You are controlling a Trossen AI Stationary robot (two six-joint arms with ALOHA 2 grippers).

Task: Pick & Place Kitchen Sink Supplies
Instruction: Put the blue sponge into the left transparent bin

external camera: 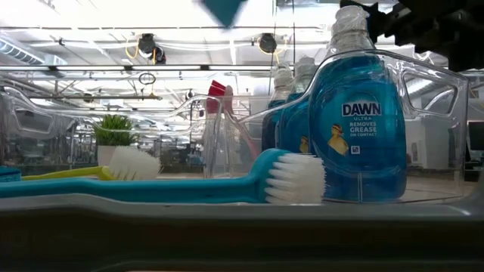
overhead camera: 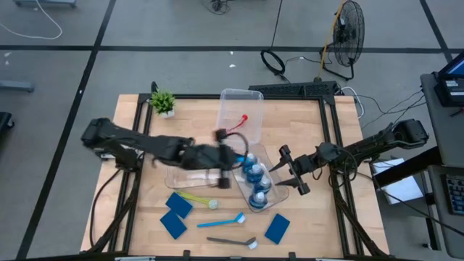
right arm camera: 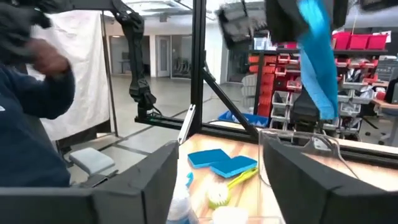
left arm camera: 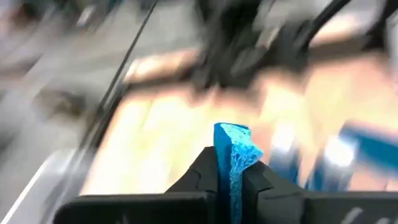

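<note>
i had a blue sponge (left arm camera: 235,149) pinched edge-on in my left fingers (left arm camera: 230,177), which were clamped tight on it so that it stood up as a thin, crumpled strip between them. it gave under the squeeze, soft and very light, and i judged it would not slip, though it could fold or spring when let go; the middle of a long edge was a fair place to hold it. i held it in the air over the middle of the bench (overhead camera: 304,116), just left of the bin (overhead camera: 270,190) holding the soap bottles (overhead camera: 255,174).

my right fingers (overhead camera: 288,171) stood apart and empty at the right side of that bin, close to the bottles. those looked heavier and smooth, best taken at the neck under the cap.

two more sponges (overhead camera: 176,215) lay overlapping at the near left, and another sponge (overhead camera: 277,228) at the near right. the yellow-green brush (overhead camera: 196,198), the light-blue brush (overhead camera: 222,220) and the dark-grey brush (overhead camera: 230,241) lay between them, stiff and thin, easiest to take by the handle. a red brush (overhead camera: 242,119) sat in the far bin (overhead camera: 239,105).
</note>
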